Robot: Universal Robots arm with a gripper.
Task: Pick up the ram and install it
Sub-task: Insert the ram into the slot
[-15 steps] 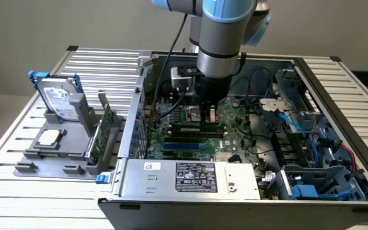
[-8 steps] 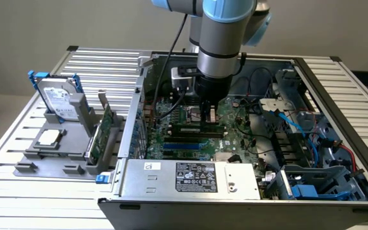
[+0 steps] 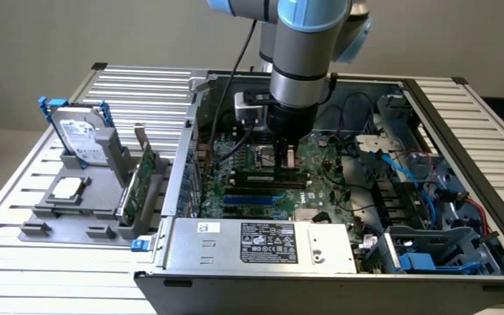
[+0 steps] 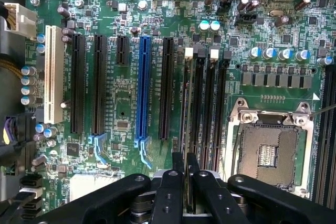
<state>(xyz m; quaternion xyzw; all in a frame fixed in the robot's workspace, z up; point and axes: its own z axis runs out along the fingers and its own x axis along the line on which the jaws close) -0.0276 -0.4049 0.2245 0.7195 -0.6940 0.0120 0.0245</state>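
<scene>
The ram [image 4: 187,140] is a thin green stick seen edge-on, standing on its long edge between the fingers. My gripper [image 4: 187,163] is shut on it, directly over the row of black memory slots [image 4: 207,108] beside the CPU socket [image 4: 270,148]. In the exterior view the gripper [image 3: 287,156] points straight down inside the open computer case, with the ram [image 3: 290,159] just above the memory slots [image 3: 274,176] on the motherboard [image 3: 261,197]. I cannot tell whether the stick's lower edge touches a slot.
Black, blue and white expansion slots [image 4: 143,85] run parallel beside the memory slots. The power supply [image 3: 261,243] fills the case's near side, with cables and drive bays [image 3: 427,190] on the exterior view's right. A grey holder with a green card [image 3: 138,190] and hard drive [image 3: 81,138] stands outside.
</scene>
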